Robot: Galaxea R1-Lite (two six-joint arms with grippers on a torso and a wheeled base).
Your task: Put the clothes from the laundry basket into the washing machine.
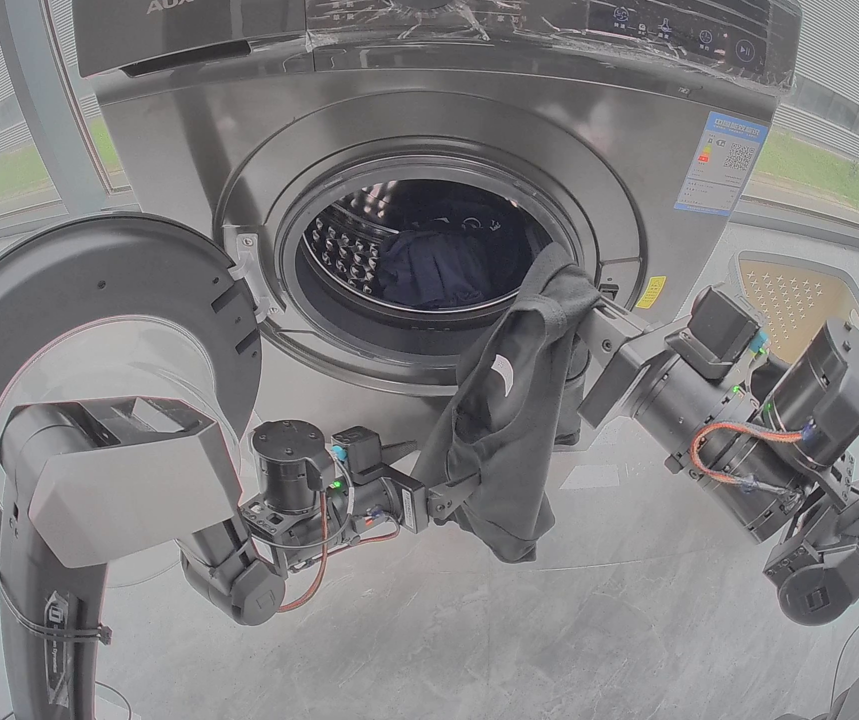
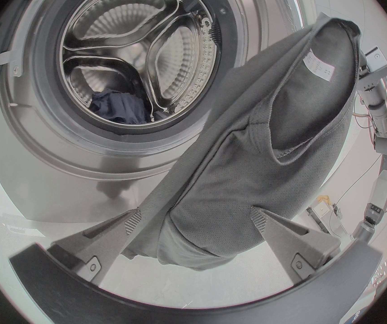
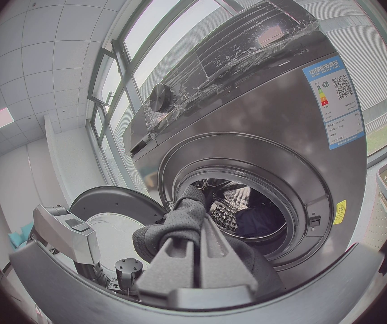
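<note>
Your right pincer [image 1: 590,314] is clamped on the top of a grey garment [image 1: 510,402], which hangs at the lip of the washing machine [image 1: 590,142] opening, not yet inside. Your left pincer [image 2: 193,216] stands wide, fingers either side of the garment's lower part. One dark piece [image 1: 440,267] already lies in the drum. What remains in the laundry basket [image 1: 800,292] you cannot tell. Judged partway through.
</note>
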